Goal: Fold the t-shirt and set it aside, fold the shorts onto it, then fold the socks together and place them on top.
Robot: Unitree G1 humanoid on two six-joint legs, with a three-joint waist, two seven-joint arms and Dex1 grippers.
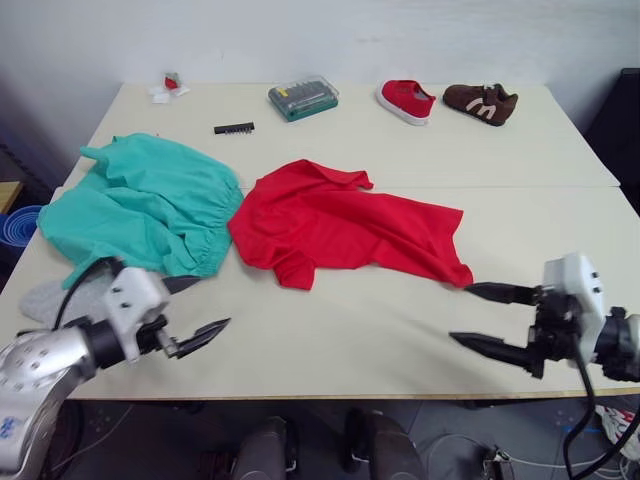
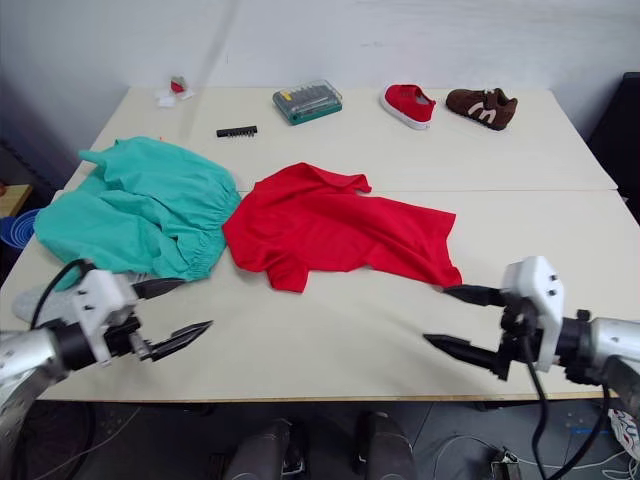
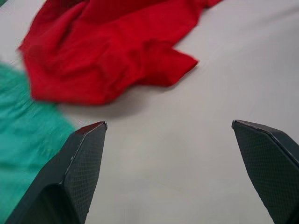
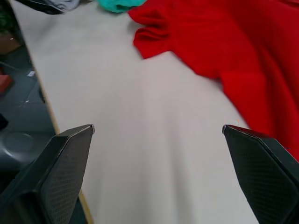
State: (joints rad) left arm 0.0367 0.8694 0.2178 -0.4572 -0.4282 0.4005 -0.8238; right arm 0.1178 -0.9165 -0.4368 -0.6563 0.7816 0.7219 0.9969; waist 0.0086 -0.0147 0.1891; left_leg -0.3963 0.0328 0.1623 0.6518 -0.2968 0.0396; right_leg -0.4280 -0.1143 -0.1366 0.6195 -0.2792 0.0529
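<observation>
The red t-shirt (image 1: 340, 225) lies crumpled in the middle of the table, one sleeve towards the front edge. To its left the teal shorts (image 1: 145, 205) are spread out, touching the shirt's edge. The grey socks (image 1: 48, 300) peek out at the front left, partly under the shorts and behind my left arm. My left gripper (image 1: 195, 310) hovers open over bare table just in front of the shorts. My right gripper (image 1: 462, 313) is open near the front right, just short of the shirt's lower corner. Both hold nothing.
Along the back of the table (image 1: 330, 340) lie a red shoe (image 1: 405, 100), a brown shoe (image 1: 480, 102), a green bit case (image 1: 303, 97), a black bit strip (image 1: 233, 128) and a small red-and-white item (image 1: 168, 88). A blue object (image 1: 15, 222) sits off the left edge.
</observation>
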